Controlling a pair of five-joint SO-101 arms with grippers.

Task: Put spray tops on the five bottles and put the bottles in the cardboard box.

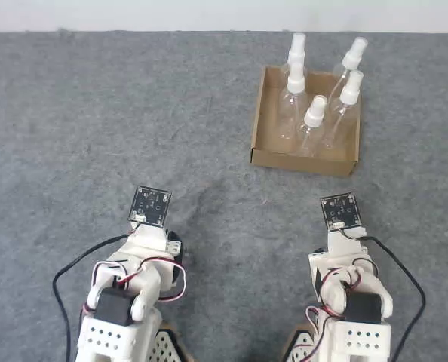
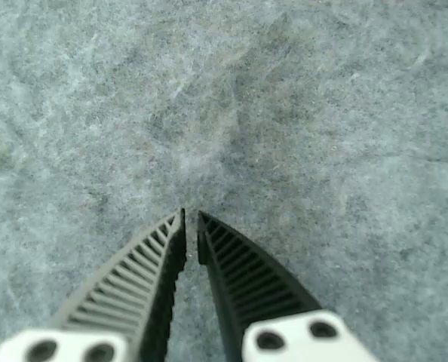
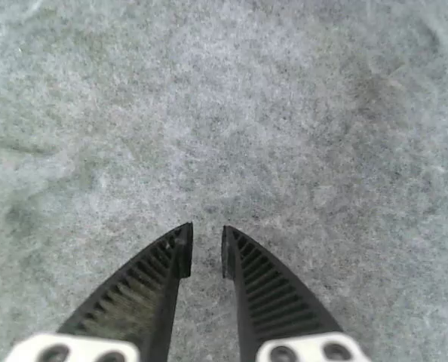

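The cardboard box [image 1: 303, 161] sits at the far right of the grey mat. Several clear bottles stand upright inside it, each with a white spray top, among them one near the front [image 1: 313, 121] and one at the back [image 1: 296, 53]. My left arm [image 1: 137, 279] and right arm [image 1: 348, 290] are folded back at the near edge, well away from the box. In the left wrist view my left gripper [image 2: 191, 215] is shut over bare mat with nothing in it. My right gripper [image 3: 207, 230] is shut too, with a thin slit between its fingers and nothing held.
Grey felt mat [image 1: 96, 113] covers the whole table. A white strip [image 1: 133, 15] runs along the far edge. Black cables [image 1: 65, 275] loop beside each arm's base.
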